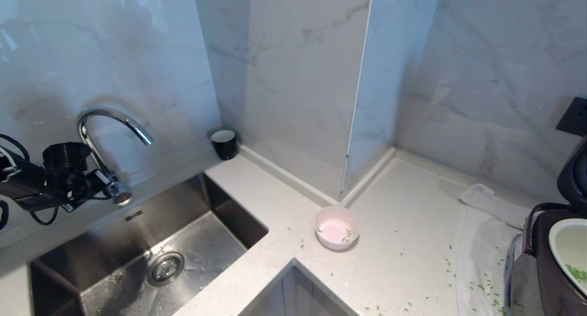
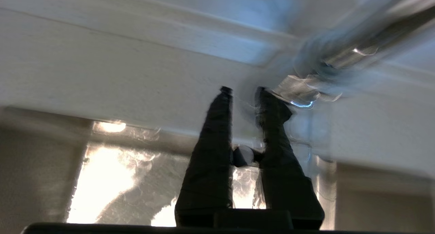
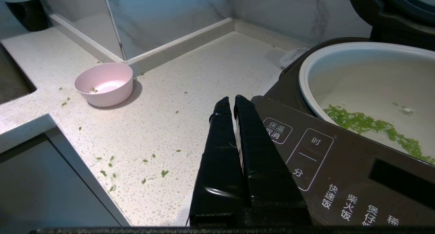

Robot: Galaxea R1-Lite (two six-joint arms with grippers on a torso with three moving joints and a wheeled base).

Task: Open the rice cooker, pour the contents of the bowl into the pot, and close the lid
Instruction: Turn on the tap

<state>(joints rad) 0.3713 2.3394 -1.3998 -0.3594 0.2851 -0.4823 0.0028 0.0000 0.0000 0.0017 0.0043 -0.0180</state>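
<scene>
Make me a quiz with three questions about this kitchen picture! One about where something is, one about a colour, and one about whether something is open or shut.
1. Where is the black cup?
A. In the sink
B. On the counter by the wall, behind the sink's corner
C. Inside the rice cooker

2. What colour is the bowl?
A. Pale pink
B. Blue
C. Yellow

3. How is the lid of the rice cooker?
A. Shut tight
B. Lying on the floor
C. Standing open

Answers:
1 B: the cup stands against the marble wall, near the tap.
2 A: it is pink in both the head view and the right wrist view.
3 C: the lid is raised and the pot is uncovered, with green bits inside.
</scene>
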